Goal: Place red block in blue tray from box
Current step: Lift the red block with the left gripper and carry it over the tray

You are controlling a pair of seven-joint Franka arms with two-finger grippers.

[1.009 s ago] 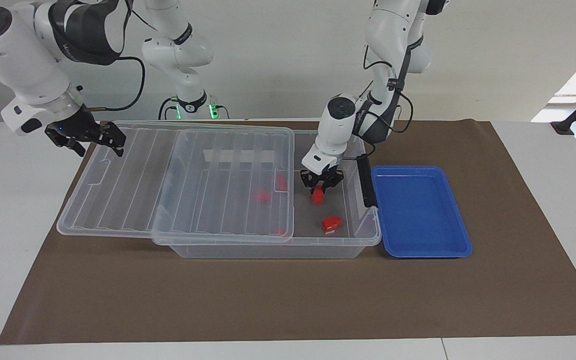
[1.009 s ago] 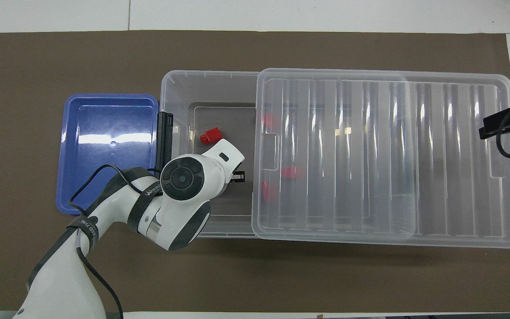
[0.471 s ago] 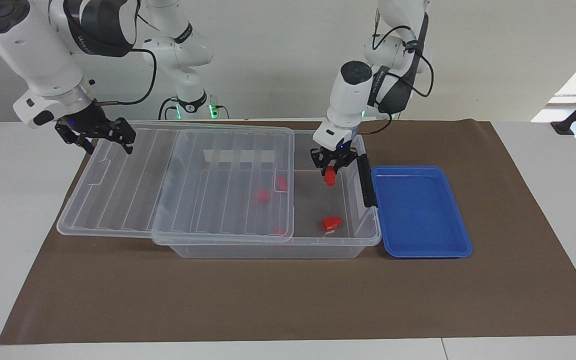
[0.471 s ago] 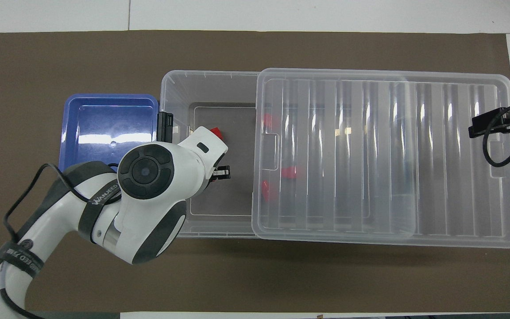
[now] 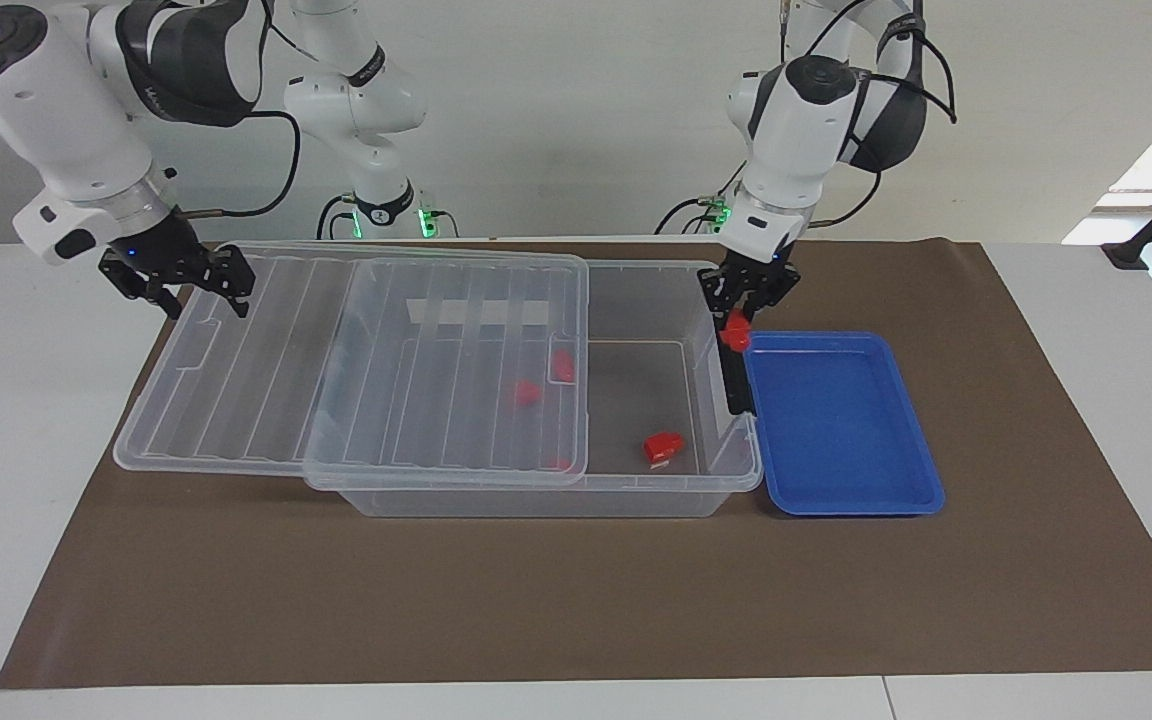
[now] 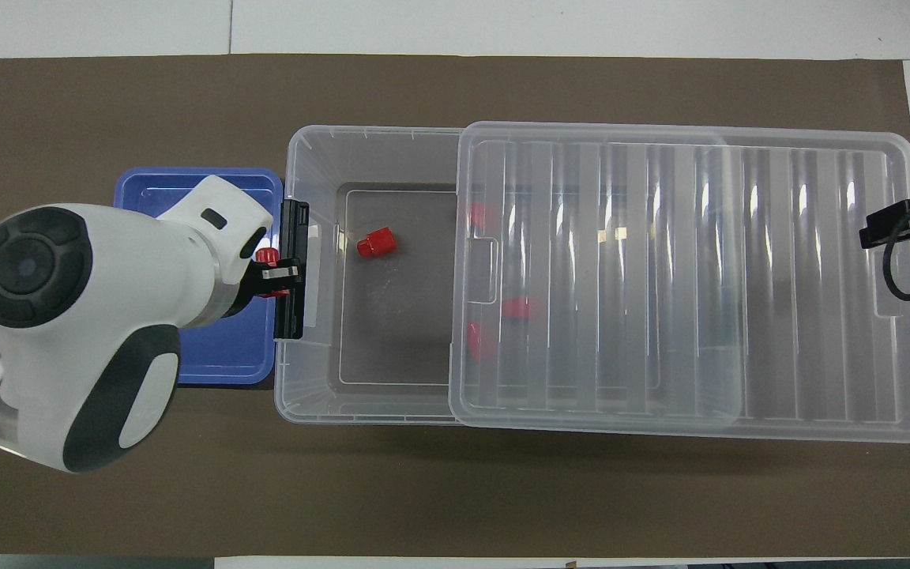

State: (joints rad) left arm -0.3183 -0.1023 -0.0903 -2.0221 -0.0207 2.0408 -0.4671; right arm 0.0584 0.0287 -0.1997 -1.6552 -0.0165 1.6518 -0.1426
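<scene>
Facing view: we found the left gripper (image 5: 742,312) raised over the seam between the box (image 5: 536,490) and the blue tray (image 5: 841,500), its fingertips clamped on the red block (image 5: 735,334), which hung clear of both, just above the black clip handle (image 5: 731,385). We judged the task about two-thirds done: the block was out of the box but not yet lowered and released into the tray, which held nothing. The right gripper (image 5: 181,283) waited over the ribbed clear lid (image 5: 356,300), at the end slid off toward the right arm; its fingers were apart. This view alone showed the block's height above the rim. Overhead view: we saw the left arm hide much of the tray (image 6: 139,183), yet the block (image 6: 267,255) appeared at the tray's edge beside the handle (image 6: 293,273). Here a loose red block (image 6: 376,243) lay plainly on the box floor, and others showed through the lid (image 6: 684,269).
</scene>
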